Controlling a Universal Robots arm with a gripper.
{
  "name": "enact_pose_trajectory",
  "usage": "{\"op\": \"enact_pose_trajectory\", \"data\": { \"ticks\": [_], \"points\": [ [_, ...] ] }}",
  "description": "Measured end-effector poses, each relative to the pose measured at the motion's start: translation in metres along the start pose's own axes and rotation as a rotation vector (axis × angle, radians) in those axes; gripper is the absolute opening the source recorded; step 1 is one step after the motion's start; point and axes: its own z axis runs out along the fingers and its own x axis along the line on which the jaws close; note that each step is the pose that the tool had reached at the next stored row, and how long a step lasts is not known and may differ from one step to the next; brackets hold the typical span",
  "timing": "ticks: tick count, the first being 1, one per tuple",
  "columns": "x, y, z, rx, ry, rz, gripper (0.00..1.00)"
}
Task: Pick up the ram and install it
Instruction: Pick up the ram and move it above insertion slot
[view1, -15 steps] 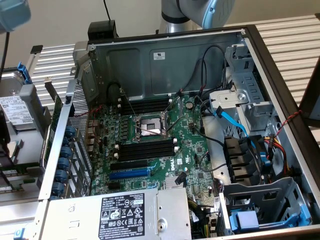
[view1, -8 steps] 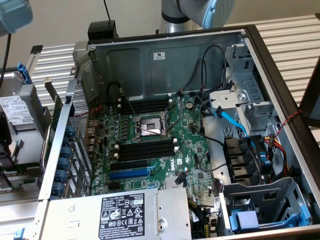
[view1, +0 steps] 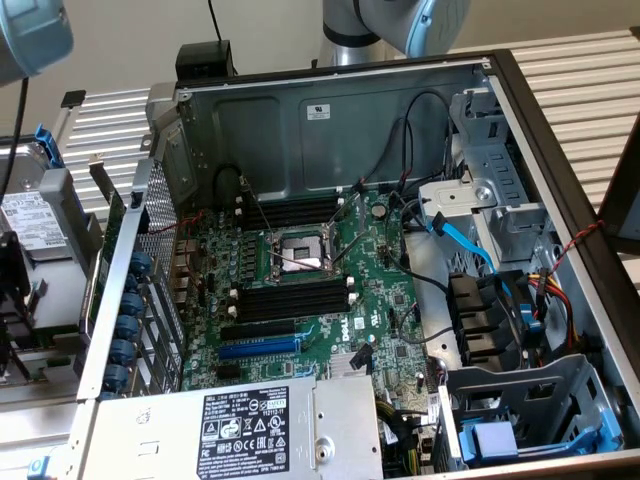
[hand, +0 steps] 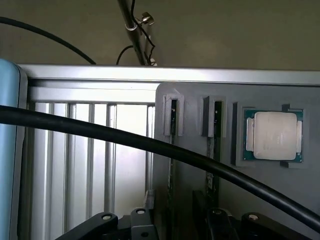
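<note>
With our end effector (hand: 175, 224) spread open and empty, the ram (hand: 173, 117) stands edge-on in its grey holder (hand: 195, 110) just ahead, and we risk the black cable (hand: 100, 130) crossing in front snagging the approach.

We log two cameras.

Exterior view: mounted high, off arm, tilted down into open computer case (view1: 330, 110). Motherboard (view1: 380, 300) sits mid-frame at moderate range, most of chassis in shot.

Wrist view: rides behind gripper (hand: 175, 224), faces close onto grey parts holder (hand: 192, 110) carrying bare CPU (hand: 274, 136). Black cable (hand: 150, 145) crosses near lens.

Overlap we find: slatted metal table (view1: 570, 60) (hand: 90, 160).
</note>
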Motion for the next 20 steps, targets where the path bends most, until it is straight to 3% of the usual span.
{"op": "enact_pose_trajectory", "data": {
  "ticks": [13, 15, 20],
  "points": [
    [0.0001, -0.0006, 0.0056, 0.0009, 0.0, 0.0, 0.42],
    [0.0001, -0.0006, 0.0058, 0.0009, 0.0, 0.0, 0.33],
    [-0.0003, -0.0007, 0.0065, 0.0012, -0.0001, 0.0, 0.33]
  ]
}}
